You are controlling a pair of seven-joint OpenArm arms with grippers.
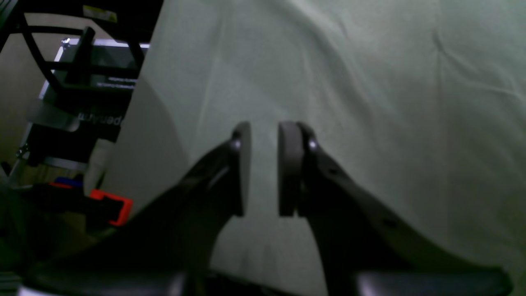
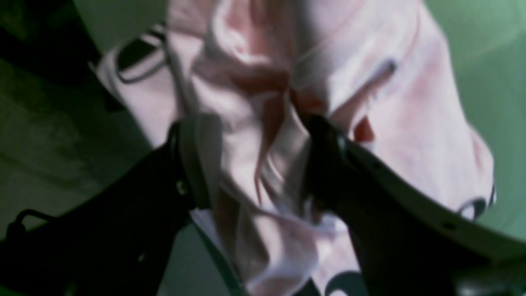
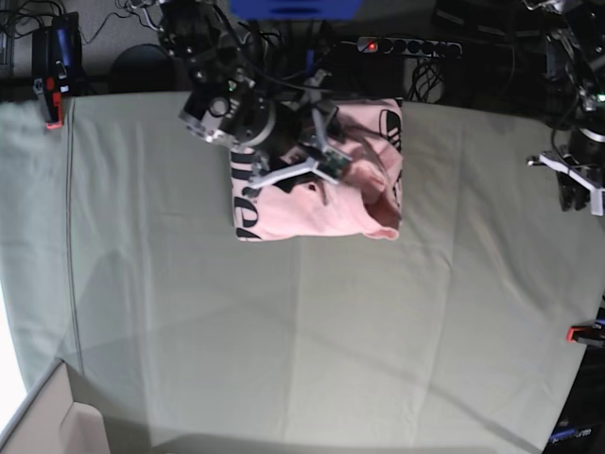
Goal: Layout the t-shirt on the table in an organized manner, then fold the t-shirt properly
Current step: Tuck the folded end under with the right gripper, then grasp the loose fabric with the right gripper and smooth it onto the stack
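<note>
Two arms are sharing this job, but only the right gripper [image 2: 259, 160] is working on the t-shirt [image 3: 317, 184], which is lying bunched in a rough square at the far middle of the table [image 3: 284, 350], close to the back edge. Its jaws are standing wide with a thick gather of pink cloth running between them, so it looks to be holding or about to close on several layers at once; whether the pads are truly pinching is hard to tell through the blur. The left gripper [image 1: 263, 168] is hanging over bare table cloth well off to the side, jaws set narrow with a clear gap and nothing in them. The main risk, as I judge it, is that a bite on a whole wad is lifting the shirt as one clump instead of spreading it, leaving it just as crumpled. A loose hold on so much fabric could also slip out partway through a pull. Because the shirt is sitting near the back edge, a drag in that direction could be carrying it off the table toward the cables behind. As for lie, the heap is nearly as wide as it is deep, so no clear long axis is showing; the black lettering is running along its left side, and neck and hem cannot be told apart.
</note>
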